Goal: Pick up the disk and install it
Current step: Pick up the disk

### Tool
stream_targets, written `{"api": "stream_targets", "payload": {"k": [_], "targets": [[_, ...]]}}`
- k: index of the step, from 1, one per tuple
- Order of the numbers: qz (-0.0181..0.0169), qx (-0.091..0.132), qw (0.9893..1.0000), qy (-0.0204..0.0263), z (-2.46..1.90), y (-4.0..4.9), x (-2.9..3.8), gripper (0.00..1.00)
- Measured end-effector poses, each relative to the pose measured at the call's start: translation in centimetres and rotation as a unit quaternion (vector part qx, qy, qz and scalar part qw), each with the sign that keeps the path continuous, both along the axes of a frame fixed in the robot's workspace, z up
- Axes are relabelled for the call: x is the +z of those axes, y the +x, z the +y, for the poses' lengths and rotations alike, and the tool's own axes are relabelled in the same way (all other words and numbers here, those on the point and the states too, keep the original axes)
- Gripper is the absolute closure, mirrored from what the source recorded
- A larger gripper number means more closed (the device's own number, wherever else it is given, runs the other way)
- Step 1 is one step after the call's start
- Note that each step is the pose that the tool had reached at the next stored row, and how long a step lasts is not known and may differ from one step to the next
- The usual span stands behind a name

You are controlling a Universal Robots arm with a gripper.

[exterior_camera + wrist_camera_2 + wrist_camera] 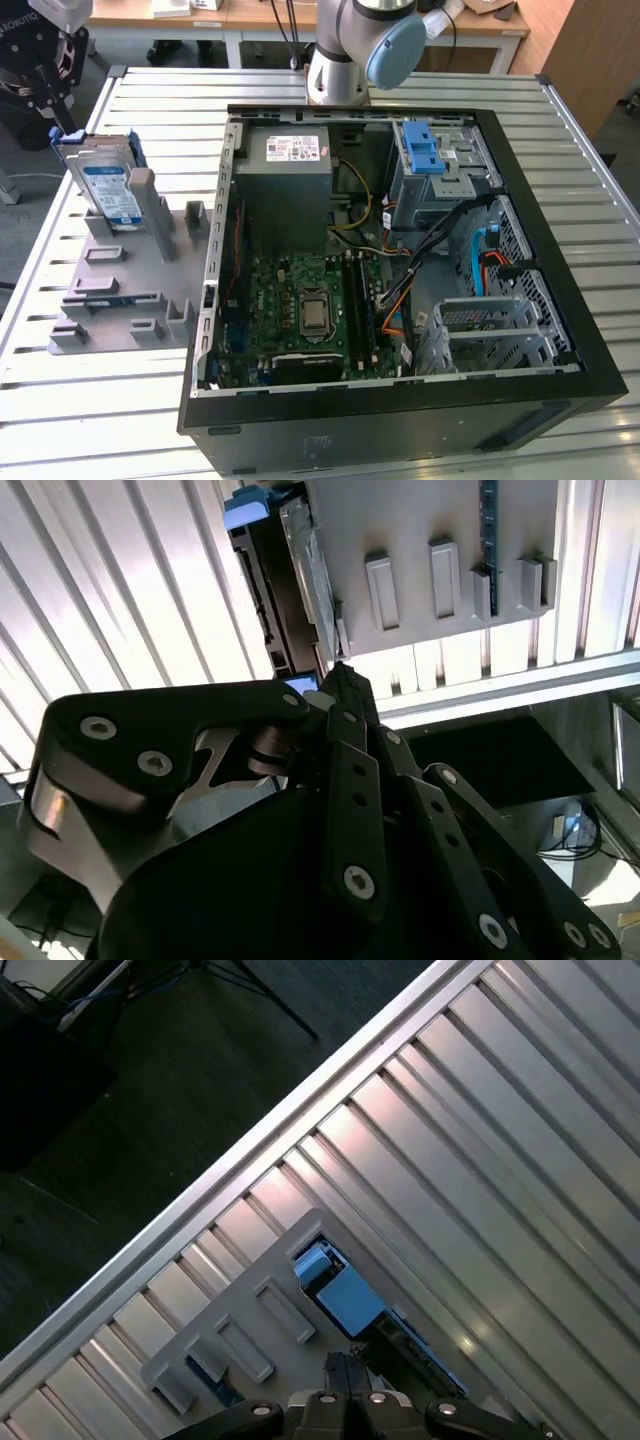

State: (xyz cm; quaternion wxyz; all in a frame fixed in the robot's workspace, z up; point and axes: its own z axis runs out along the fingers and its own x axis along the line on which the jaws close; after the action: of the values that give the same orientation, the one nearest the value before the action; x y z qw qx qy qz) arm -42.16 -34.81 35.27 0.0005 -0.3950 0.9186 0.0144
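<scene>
Your pincer (pixel 340 675), pressed together, hangs just above the disk (pixel 110 190), which stands upright in the grey holder (pixel 110 290).

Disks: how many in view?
1 disk. It stands on edge in the grey holder, at the exterior view's left of the open computer case. The drive cage under the blue latch inside the case might hide another.

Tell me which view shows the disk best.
The exterior view: the disk stands on edge in the grey holder, label and blue bracket plain. The second wrist view has it edge-on beyond the end effector; the first wrist view catches its bracket end.
</scene>
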Motion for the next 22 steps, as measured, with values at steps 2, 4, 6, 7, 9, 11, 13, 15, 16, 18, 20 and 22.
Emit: {"api": "stream_targets", "payload": {"k": [2,4,6,7,9,11,13,15,16,18,20,22], "targets": [[0.0000,0.003,1.0000,0.0000,0.00,-0.01,0.00,0.89],[0.0000,0.004,1.0000,0.0000,0.00,-0.01,0.00,0.89],[0.0001,0.010,0.9999,-0.0001,0.00,-0.01,0.00,0.89],[0.0000,0.020,0.9998,-0.0001,0.00,-0.01,-0.01,0.89],[-0.0001,0.038,0.9993,-0.0002,0.00,-0.02,-0.02,0.89],[-0.0001,0.056,0.9984,-0.0003,0.00,-0.02,-0.03,0.89],[0.0000,0.075,0.9972,-0.0005,0.00,-0.02,-0.04,0.89],[0.0000,0.093,0.9957,-0.0006,0.00,-0.01,-0.05,0.89],[0.0000,0.102,0.9948,-0.0007,0.00,-0.01,-0.05,0.89],[0.0000,0.119,0.9929,-0.0007,0.00,-0.01,-0.07,0.89],[0.0000,0.138,0.9904,-0.0007,0.00,-0.01,-0.09,0.89],[0.0000,0.156,0.9878,-0.0007,0.00,-0.01,-0.12,0.89]]}}
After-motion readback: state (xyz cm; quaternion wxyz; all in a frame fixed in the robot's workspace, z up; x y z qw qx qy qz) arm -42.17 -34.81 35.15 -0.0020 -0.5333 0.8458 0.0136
